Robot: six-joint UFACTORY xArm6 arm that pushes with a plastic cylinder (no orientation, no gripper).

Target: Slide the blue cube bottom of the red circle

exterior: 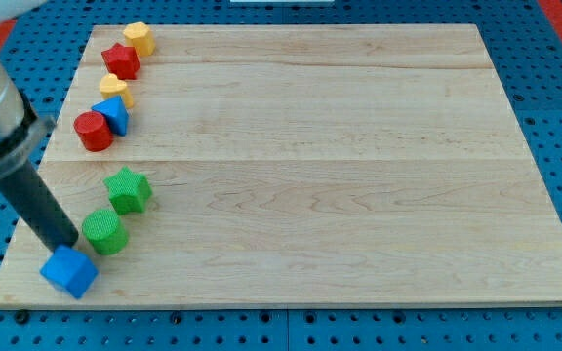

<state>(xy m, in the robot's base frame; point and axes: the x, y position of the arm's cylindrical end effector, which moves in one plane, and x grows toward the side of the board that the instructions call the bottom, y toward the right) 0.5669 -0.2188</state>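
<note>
- Board: pale wooden table top (310,166), planked, lying on a blue pegboard base (554,88). All blocks sit along the view's left side.
- My tip (69,244): lower end of the straight dark rod, which slants down from the view's upper left. Tip sits at the top edge of the blue cube and looks to be touching it, w/ the green cylinder just to the view's right.
- Jaws: n/a, my arm ends in a rod only, so nothing opens, closes or holds.
- Blue cube (69,271): task item. At the bottom-left corner of the board, near the view's bottom edge, well apart from the red cylinder and below it.
- Red cylinder (93,131): the task's circle; left edge, mid-height, touching the blue triangular block.
- Blue triangular block (113,114): just right of the red cyl.
- Yellow block, rounded (115,88): directly above the blue triangle; exact shape unclear.
- Red star block (121,60): above that yellow one.
- Yellow block, blunt-cornered (140,37): top of the row, near the board's top edge.
- Green star block (128,189): below the red/blue pair, apart from them.
- Green cylinder (104,231): below-left of the green star, close to the blue cube.
</note>
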